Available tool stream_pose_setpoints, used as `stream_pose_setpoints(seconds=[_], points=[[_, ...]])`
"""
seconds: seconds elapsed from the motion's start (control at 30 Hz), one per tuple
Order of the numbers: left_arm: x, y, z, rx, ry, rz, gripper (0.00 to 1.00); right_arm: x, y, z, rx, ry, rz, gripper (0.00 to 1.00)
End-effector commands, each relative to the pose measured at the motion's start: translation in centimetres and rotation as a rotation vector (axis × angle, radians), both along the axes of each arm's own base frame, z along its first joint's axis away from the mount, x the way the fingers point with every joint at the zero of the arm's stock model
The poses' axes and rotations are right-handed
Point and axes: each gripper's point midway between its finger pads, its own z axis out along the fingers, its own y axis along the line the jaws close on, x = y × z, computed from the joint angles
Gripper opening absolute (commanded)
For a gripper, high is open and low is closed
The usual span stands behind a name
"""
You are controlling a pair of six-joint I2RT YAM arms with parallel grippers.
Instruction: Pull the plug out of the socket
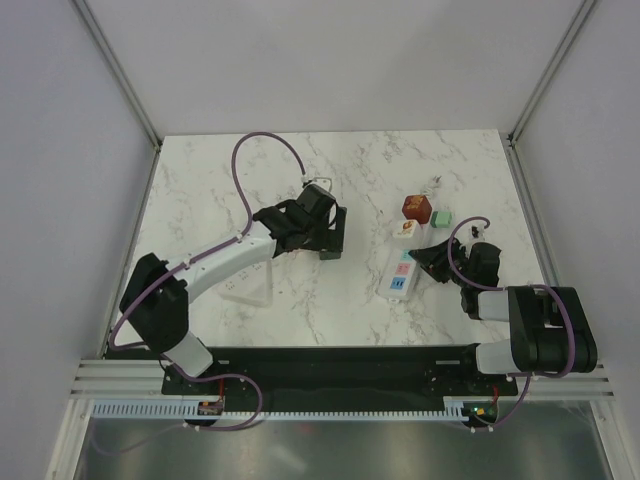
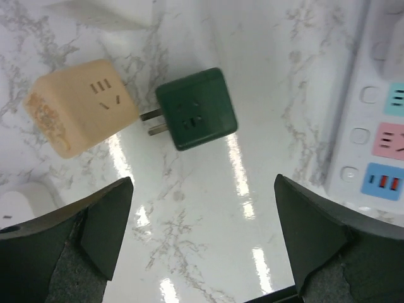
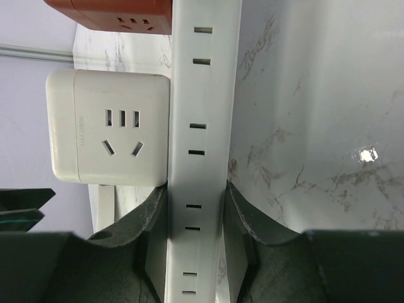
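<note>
The right tool point(image 3: 196, 196) pinches the socket point(image 3: 205, 95) across its width, apparently bracing it on the tabletop point(image 3: 315, 95), while the left tool point(image 2: 202, 189) hangs spread, free to pull the white plug point(image 3: 110, 126).

White socket point(image 1: 401, 272), green cube point(image 2: 197, 108), grey-veined white marble table point(image 1: 250, 180).

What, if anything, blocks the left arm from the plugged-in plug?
Likely nothing, so yes: the left gripper is open, left of the socket, and the right gripper clamps the socket short of the plug.
</note>
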Motion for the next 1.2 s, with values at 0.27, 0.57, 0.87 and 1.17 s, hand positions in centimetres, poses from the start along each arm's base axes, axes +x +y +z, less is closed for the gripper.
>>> stream_pose_setpoints(seconds=[0.27, 0.57, 0.87, 1.17], points=[[0.9, -14.5, 5.9, -0.478, 0.016, -0.354, 0.98, 0.1, -0.8, -0.5, -0.095, -0.060, 0.016, 0.00], [1.4, -21.3, 3.2, -0.496, 0.070, -0.488, 0.99, 0.2, -0.6, -0.2, -0.092, -0.073, 0.022, 0.00], [1.9, -23.3, 0.2, -0.446, 0.094, -0.463, 0.99, 0.1, -0.6, -0.2, -0.087, -0.076, 0.024, 0.00], [2.9, -22.0, -2.2, -0.320, 0.072, -0.358, 0.96, 0.1, -0.6, -0.2, -0.089, -0.078, 0.023, 0.00]])
